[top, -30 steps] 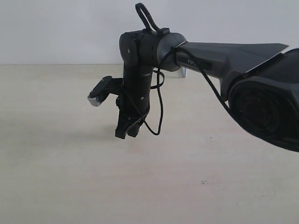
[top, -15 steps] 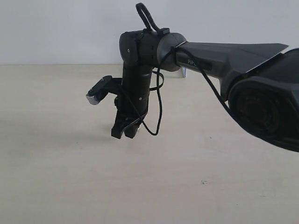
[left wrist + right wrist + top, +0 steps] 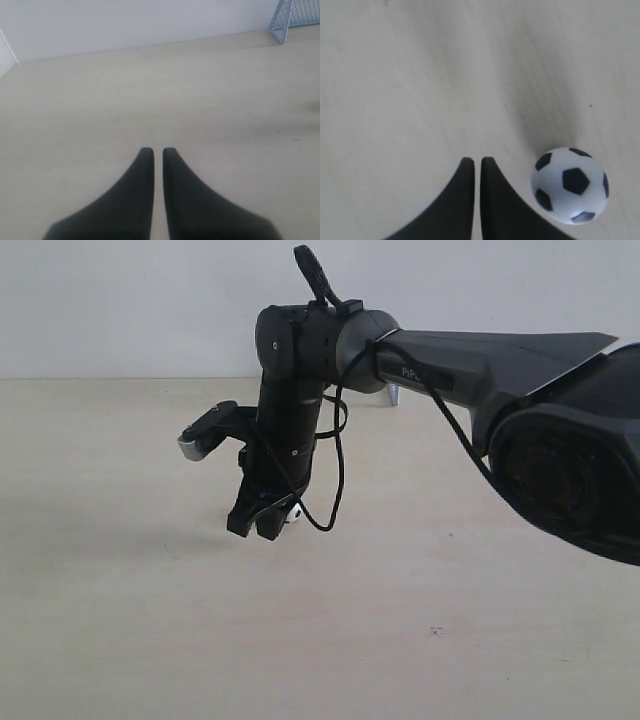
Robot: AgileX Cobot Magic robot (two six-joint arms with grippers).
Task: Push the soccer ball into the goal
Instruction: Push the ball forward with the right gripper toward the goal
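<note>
Leftward-shifted, the closed right hand bares the soccer ball beside it; its arm mostly hides the goal.

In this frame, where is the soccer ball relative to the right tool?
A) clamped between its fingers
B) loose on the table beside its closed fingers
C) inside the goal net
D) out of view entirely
B: the right wrist view shows the soccer ball lying beside the right tool, which is shut with nothing in it.
</note>
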